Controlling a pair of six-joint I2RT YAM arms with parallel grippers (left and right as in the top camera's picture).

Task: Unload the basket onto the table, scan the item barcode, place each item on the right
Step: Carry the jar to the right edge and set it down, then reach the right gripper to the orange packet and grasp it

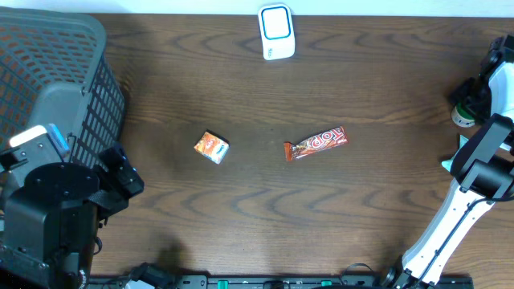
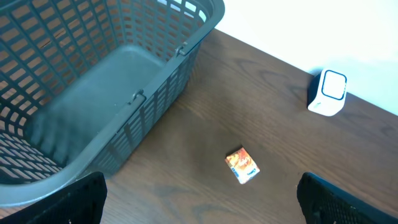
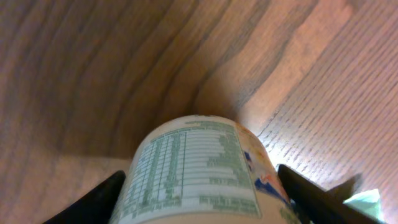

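Note:
A white cup-shaped container with a green nutrition label fills the right wrist view. My right gripper has a dark finger close on each side of it; whether they press on it does not show. From overhead that container stands at the table's right edge under the right gripper. The white scanner with a blue ring sits at the far edge. My left gripper hangs wide open over the basket's right edge, short of a small orange box.
A grey mesh basket occupies the left side. A red-brown candy bar lies mid-table, right of the orange box. A pale green scrap shows beside the right gripper.

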